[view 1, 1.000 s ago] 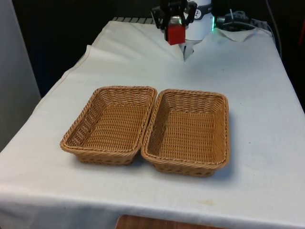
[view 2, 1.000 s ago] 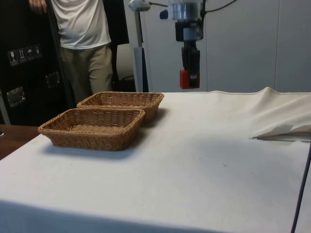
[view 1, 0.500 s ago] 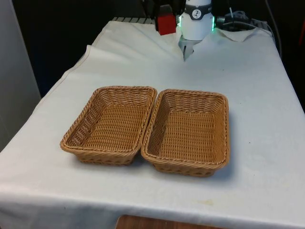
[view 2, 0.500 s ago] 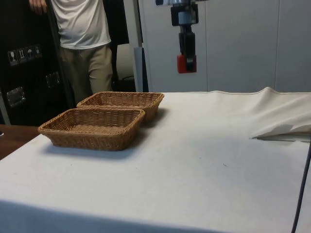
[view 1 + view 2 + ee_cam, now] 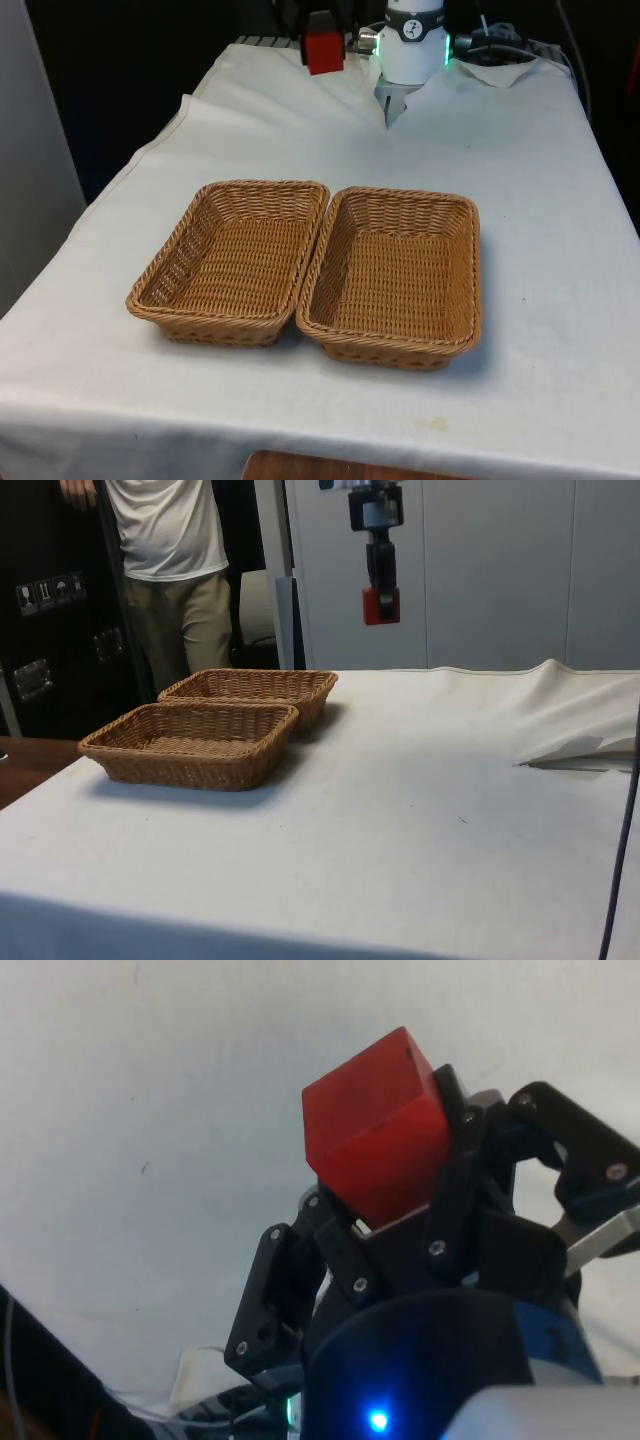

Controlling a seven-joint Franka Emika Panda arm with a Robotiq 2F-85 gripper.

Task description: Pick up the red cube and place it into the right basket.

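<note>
White cloth [image 5: 520, 180]: two baskets [image 5: 230, 258], one seemingly hand-held [image 5: 381, 602] red cube [image 5: 323, 53].

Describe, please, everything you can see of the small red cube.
The small red cube is a plain, solid-looking block with flat faces and sharp edges. The black two-finger gripper grips it, holding it high in the air above the far end of the white-clothed table, beyond the two wicker baskets. Nothing else touches it.
</note>
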